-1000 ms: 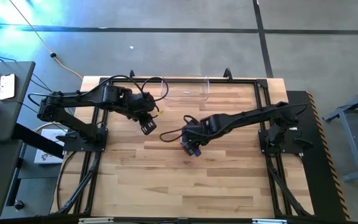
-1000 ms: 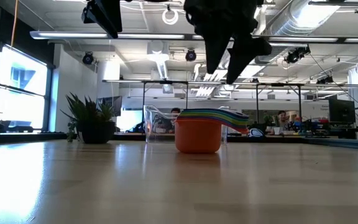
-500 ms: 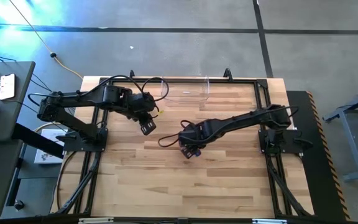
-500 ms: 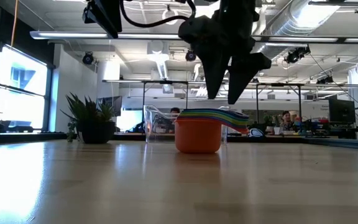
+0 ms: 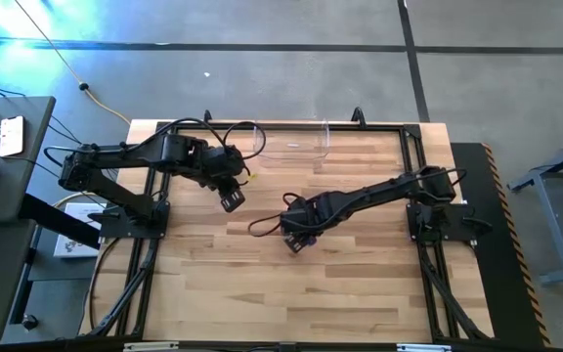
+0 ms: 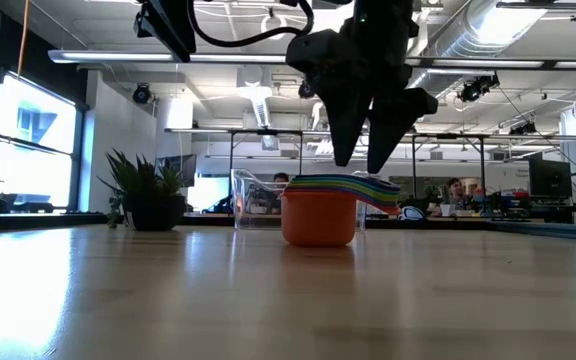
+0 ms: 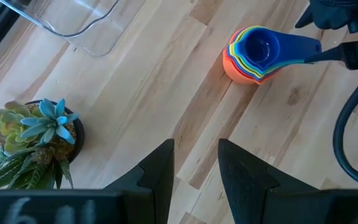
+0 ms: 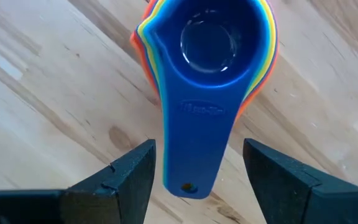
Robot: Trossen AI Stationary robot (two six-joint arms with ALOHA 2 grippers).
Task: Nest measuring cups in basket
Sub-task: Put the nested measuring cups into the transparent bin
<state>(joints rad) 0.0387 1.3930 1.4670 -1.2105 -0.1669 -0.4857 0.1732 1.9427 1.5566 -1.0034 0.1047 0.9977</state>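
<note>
The measuring cups (image 6: 318, 215) stand nested in one stack on the table, resting on the orange cup's base. The blue cup (image 8: 210, 40) is on top, and the handles (image 6: 373, 188) fan out to one side. My right gripper (image 6: 360, 160) hangs open just above the handles. Its fingers (image 8: 129, 180) stand on either side of the blue handle (image 8: 194, 137) without touching it. In the high view the right gripper (image 5: 296, 241) hides the cups. The clear basket (image 5: 291, 143) sits at the table's far edge. My left gripper (image 5: 231, 200) waits open, raised at the left.
A small potted plant (image 7: 36, 134) stands near the left gripper, between the basket (image 7: 73, 18) and the table's left part. Bare wood lies toward the near edge (image 5: 291, 303). A dark frame (image 5: 404, 132) runs round the tabletop.
My right gripper has come down toward the stacked cups' handles and shifted slightly toward the near edge, staying open. The cups have not moved.
</note>
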